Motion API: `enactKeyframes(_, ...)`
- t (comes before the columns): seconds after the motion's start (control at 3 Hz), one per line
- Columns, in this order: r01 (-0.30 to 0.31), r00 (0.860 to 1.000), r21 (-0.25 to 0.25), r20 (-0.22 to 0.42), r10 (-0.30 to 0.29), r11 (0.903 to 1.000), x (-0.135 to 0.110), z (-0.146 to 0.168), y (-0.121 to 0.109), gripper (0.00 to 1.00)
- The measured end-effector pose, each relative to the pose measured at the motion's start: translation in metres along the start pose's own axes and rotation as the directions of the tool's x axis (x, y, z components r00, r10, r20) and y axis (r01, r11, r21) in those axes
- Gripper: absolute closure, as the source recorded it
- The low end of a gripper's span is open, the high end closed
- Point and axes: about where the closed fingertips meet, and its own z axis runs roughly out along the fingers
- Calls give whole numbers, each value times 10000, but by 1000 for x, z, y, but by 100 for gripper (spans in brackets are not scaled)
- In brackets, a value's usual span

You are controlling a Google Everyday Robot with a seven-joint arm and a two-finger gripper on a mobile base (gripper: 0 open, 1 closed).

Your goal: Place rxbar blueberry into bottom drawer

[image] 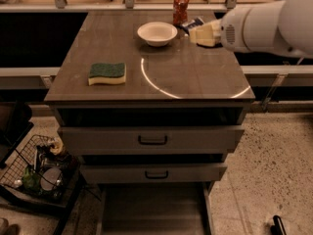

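Note:
My gripper [199,32] reaches in from the right on a white arm, over the back right of the cabinet top, just right of the white bowl. It is shut on the rxbar blueberry [193,23], a small dark-blue wrapper with white markings that sticks out past the beige fingers [207,35]. The bottom drawer [154,210] is pulled open at the foot of the cabinet, a wide shallow grey tray with a bare floor. It lies far below and in front of the gripper.
A white bowl [157,33] and a red can [180,8] stand at the back of the top. A green-and-yellow sponge [107,73] lies at the left. The two upper drawers [152,140] are slightly open. A wire basket [36,173] stands on the floor at the left.

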Motion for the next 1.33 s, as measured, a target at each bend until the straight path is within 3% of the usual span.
enactKeyframes(0.33,-289,9995,271,-134,292,9992,19,-15,-14,100)
enactKeyframes(0.67,-217,9997,203,-103,219,9996,14,-12,-10,100)
enactKeyframes(1.0,-375,9988,-20,-318,374,9993,27,-17,-18,100)
enactKeyframes(1.33,-744,9951,-951,-718,677,9927,55,-38,-13,100)
